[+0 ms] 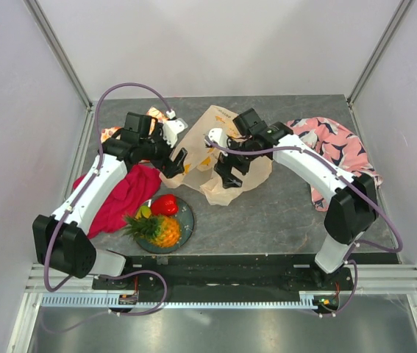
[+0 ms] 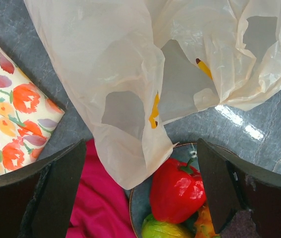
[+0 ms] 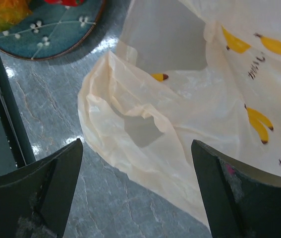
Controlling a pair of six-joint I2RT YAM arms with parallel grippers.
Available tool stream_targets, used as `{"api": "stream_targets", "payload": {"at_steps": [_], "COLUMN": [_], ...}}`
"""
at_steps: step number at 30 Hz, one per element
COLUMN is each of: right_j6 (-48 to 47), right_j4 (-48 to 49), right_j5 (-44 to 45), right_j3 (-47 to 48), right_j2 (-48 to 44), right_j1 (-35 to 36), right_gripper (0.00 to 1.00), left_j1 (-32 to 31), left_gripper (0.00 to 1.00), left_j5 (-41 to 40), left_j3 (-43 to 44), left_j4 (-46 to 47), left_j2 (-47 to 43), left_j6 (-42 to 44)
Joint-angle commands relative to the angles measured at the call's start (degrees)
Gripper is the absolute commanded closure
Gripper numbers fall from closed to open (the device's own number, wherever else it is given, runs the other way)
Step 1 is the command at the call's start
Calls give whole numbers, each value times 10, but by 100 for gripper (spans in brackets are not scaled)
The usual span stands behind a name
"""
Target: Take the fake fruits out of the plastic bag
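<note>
Grey stone-patterned table is carrying everything I am watching. Near its front edge, a teal plate is holding the pineapple, the red pepper and a yellow-green fruit, so those are already out. Beyond it the plastic bag is lying limp mid-table. I am seeing no fruit inside, though folds are hiding parts. The left fingers and right fingers are hanging spread wide over it, gripping nothing. I am judging the job nearly or fully done.
</note>
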Motion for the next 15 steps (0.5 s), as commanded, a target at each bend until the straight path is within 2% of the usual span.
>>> {"api": "stream_targets", "payload": {"at_steps": [1,7,10,11,13,14,15], "right_j6": [-38,-96,-96,-89,-69,-59,-52], "right_j4": [39,58,95,111,144,155,163], "right_j5": [-54,-55,-25,25,58,77,113], "right_j3": [-8,-74,-103,-116,-123,-123,-121], "right_j2": [-8,-25,-28,-27,-24,-24,-26], "right_j1": [25,53,64,75,81,81,81], "right_gripper": [2,2,2,2,12,26,36], "left_j1": [-2,1,5,5,5,6,5], "left_gripper": [2,14,23,26,45,67,81], "left_j5": [-1,-9,21,29,32,35,41], "left_j3": [-13,-6,-8,-6,6,14,22], "left_j4": [5,-3,-6,-6,-10,-13,-22], "left_j2": [2,50,66,71,88,95,101], "left_j6": [-17,-42,-51,-52,-56,-56,-58]}}
